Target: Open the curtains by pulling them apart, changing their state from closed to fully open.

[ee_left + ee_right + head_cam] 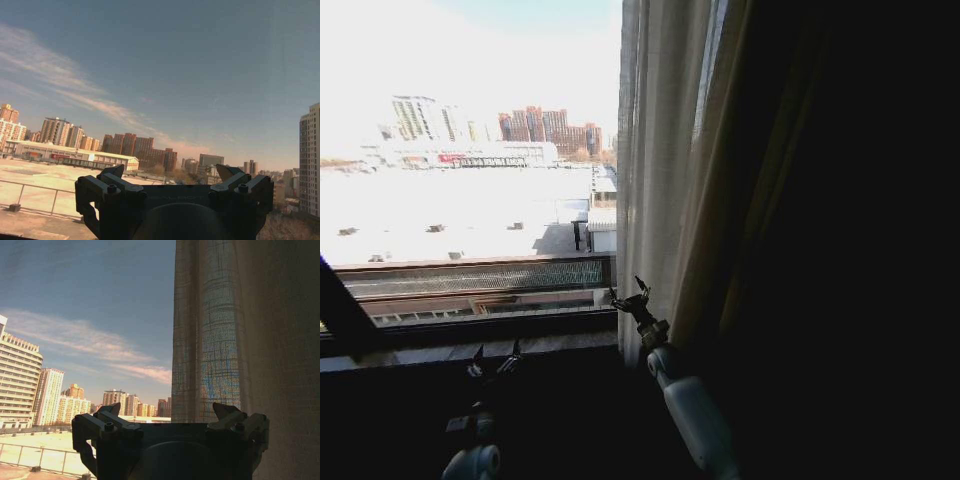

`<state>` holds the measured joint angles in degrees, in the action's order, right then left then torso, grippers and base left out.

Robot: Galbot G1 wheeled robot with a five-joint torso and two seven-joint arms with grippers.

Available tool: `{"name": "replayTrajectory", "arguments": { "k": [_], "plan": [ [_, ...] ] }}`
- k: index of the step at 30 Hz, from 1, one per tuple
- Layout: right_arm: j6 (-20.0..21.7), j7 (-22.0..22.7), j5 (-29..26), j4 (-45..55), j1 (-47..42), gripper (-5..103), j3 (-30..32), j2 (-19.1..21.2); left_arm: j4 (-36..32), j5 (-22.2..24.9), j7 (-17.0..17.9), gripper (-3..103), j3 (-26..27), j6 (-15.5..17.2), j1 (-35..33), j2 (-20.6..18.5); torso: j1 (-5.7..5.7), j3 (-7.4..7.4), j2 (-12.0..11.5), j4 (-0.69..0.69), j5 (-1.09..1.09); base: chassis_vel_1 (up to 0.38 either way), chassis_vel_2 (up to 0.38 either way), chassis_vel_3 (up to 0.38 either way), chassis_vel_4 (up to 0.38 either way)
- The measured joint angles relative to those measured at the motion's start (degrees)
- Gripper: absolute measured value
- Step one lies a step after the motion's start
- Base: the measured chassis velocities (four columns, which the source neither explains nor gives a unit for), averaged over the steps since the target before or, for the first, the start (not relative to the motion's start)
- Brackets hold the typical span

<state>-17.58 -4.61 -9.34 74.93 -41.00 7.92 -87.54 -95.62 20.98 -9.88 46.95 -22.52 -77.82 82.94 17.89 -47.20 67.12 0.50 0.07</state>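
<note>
Head view is showing you the curtains hanging with their long axis straight up and down, the pleats running vertically from the top of the frame to the window sill, gathered to the right of the bare glass with their free edge facing left toward the open pane. You are looking at your right arm rising diagonally from the lower right, forearm tilted up and to the left, with the right gripper pointing at the lower left edge of the sheer fabric; its fingers are standing spread apart and gripping nothing, just beside or perhaps brushing the fabric edge, and you cannot tell which from here. Your left gripper is sitting low in front of the sill, well left of the curtains, aimed out through the glass, its fingers likewise parted and empty. In the right wrist view the curtains are showing as a pale cream, translucent weave with a fine grid of threads, daylight glowing through the folds, while the right gripper is framing the fabric's edge between its open tips. Behind the sheer panel a dark drape is hanging at the far right.
</note>
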Motion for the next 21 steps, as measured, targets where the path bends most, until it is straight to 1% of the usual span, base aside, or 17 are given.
{"name": "replayTrajectory", "arguments": {
  "k": [4, 6, 7, 8, 10, 11, 13, 17, 21],
  "plan": [
    [-0.32, 0.32, 0.12, -1.06, 0.82, 100, 0.77, -0.23, 0.00, 0.00, 0.00, 100, 0.00, 0.00, 0.00, 0.00, 0.00, 0.00, 0.00, -0.01, 0.00, 0.000, 0.000, 0.000, 0.000],
    [-0.61, 0.21, -0.09, -0.71, 0.50, 100, 1.03, 0.66, 0.00, 0.00, 0.00, 100, 0.01, 0.00, 0.00, 0.00, 0.00, 0.00, 0.00, -0.01, 0.00, 0.000, 0.000, 0.000, 0.000],
    [-0.67, -0.04, -0.46, 0.07, -0.22, 100, 1.22, 1.70, 0.00, 0.00, 0.00, 100, 0.00, 0.00, 0.00, 0.00, 0.00, 0.00, 0.00, 0.00, 0.00, 0.000, 0.000, 0.000, 0.000],
    [-0.67, -0.04, -0.46, 0.07, -0.22, 100, 1.22, 1.70, 0.00, 0.00, 0.00, 100, 0.00, 0.00, 0.00, 0.00, 0.00, 0.00, 0.00, 0.00, 0.00, 0.000, 0.000, 0.000, 0.000],
    [-0.85, -0.71, -1.34, 1.96, -2.04, 100, 1.68, 3.80, 0.00, 0.00, 0.00, 100, -0.01, 0.00, 0.00, 0.00, 0.00, 0.00, 0.00, 0.02, 0.01, 0.000, 0.000, 0.000, 0.000],
    [-0.85, -0.71, -1.34, 1.96, -2.04, 100, 1.68, 3.80, 0.00, 0.00, 0.00, 100, -0.01, 0.00, 0.00, 0.00, 0.00, 0.00, 0.00, 0.02, 0.01, 0.000, 0.000, 0.000, 0.000],
    [-1.14, -1.40, -1.87, 3.43, -3.77, 100, 2.36, 5.10, 0.00, 0.00, 0.00, 100, 0.00, 0.00, 0.00, 0.00, 0.00, 0.00, 0.00, 0.02, 0.01, 0.000, 0.000, 0.000, 0.000],
    [-1.17, -1.51, -1.99, 3.75, -4.36, 100, 2.56, 5.21, 0.00, 0.00, 0.00, 100, 0.00, 0.00, 0.00, 0.00, 0.00, 0.00, 0.00, 0.01, 0.01, 0.000, 0.000, 0.000, 0.000],
    [-1.22, -1.38, -1.78, 2.12, -3.11, 100, 2.66, 4.05, 0.00, 0.00, 0.00, 100, 0.00, 0.00, 0.00, 0.00, 0.00, 0.01, 0.00, -0.01, 0.01, 0.000, 0.000, 0.000, 0.000]
  ]
}}
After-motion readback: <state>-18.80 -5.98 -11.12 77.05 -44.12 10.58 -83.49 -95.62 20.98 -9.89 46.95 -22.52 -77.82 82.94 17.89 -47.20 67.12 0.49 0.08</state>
